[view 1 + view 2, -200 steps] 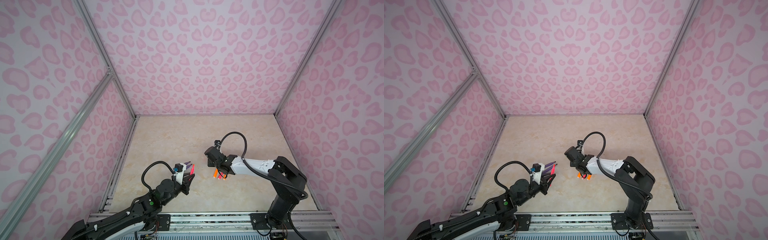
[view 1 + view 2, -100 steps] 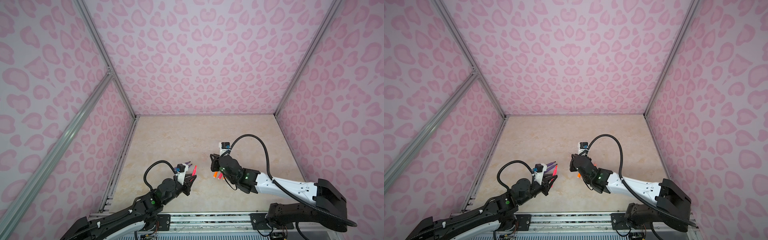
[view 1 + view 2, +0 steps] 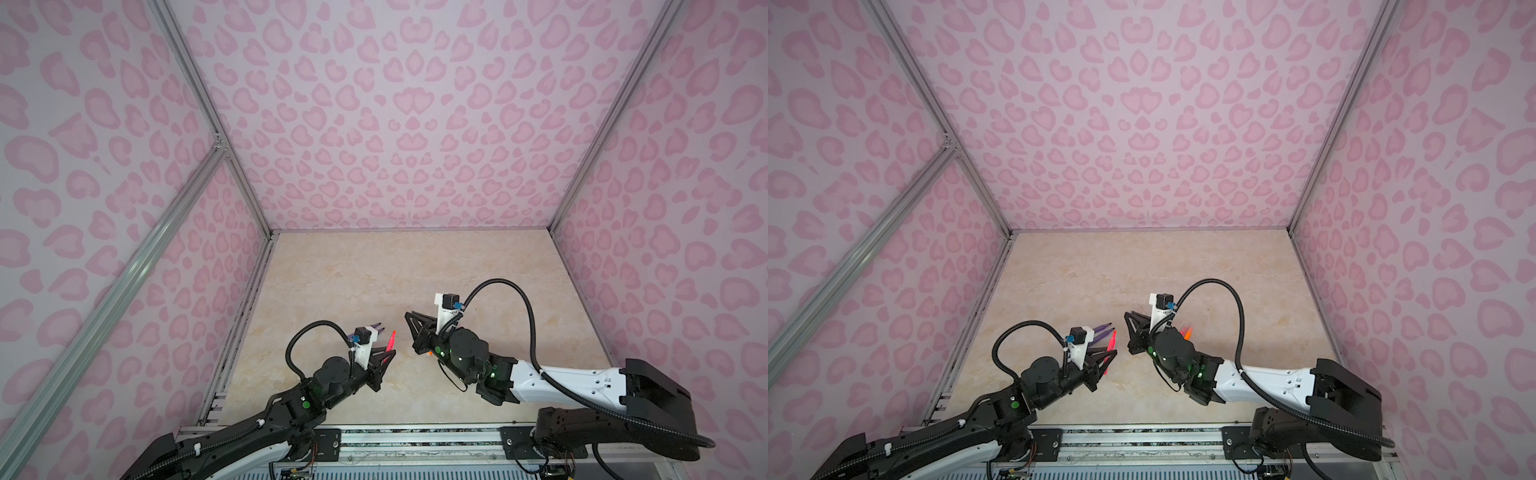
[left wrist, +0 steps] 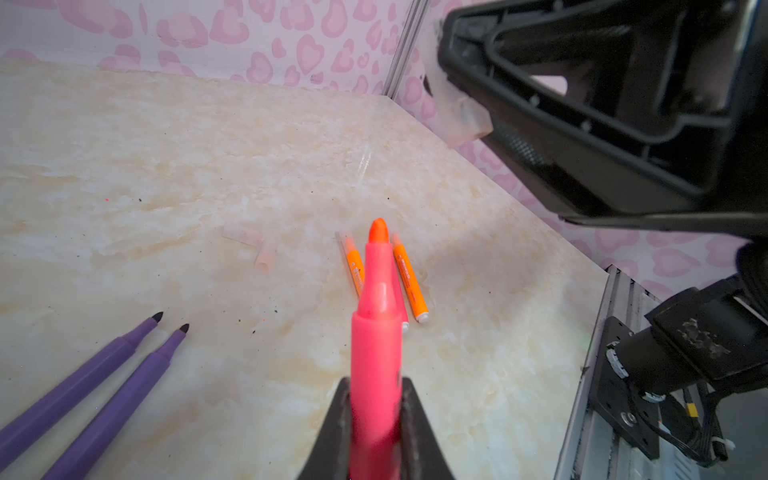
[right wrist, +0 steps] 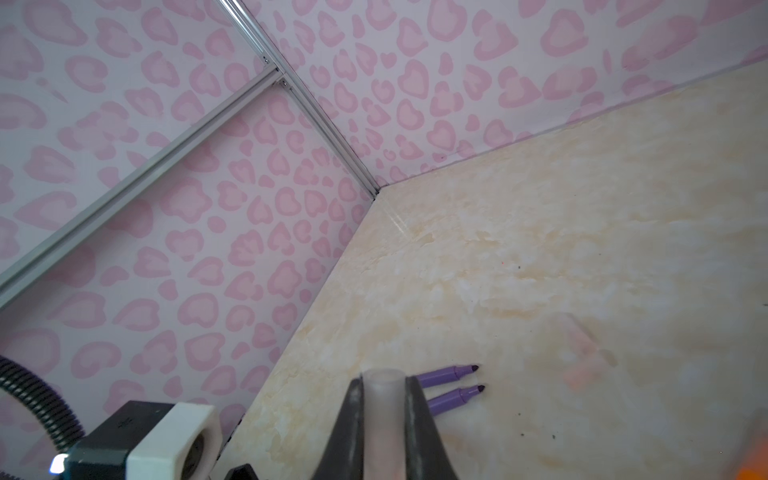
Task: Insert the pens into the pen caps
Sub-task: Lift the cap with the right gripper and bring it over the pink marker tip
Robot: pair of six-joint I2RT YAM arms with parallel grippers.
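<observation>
Your left gripper (image 4: 376, 386) is clenched on a pink pen (image 4: 376, 332), and the tapered tip sticks out well past the fingers. Your right gripper (image 5: 382, 386) is clamped on 1 clear cap (image 5: 382, 401), whose open mouth faces out beyond the fingertips.

In a top view the 2 grippers face each other across a short gap above the tabletop (image 3: 374, 270), near its front edge. The pen (image 3: 391, 340) points toward the far wall, leaning slightly right. The right gripper (image 3: 409, 318) sits to the right of the pen's tip and a little farther back, and its fingers aim left. The cap's mouth therefore lies off to the side of the tip, and the 2 long axes look crossed rather than in line. I judge you need to swing 1 wrist until tip and mouth share 1 line before closing the gap.

Nothing stands between them. On the tabletop below lie 2 purple pens (image 4: 124, 392) side by side, uncapped, 2 orange pens (image 4: 409, 282) and 2 loose caps (image 4: 243, 235) touching at 1 end. The clear cap is hard to see, so judge its mouth from the right wrist view.
</observation>
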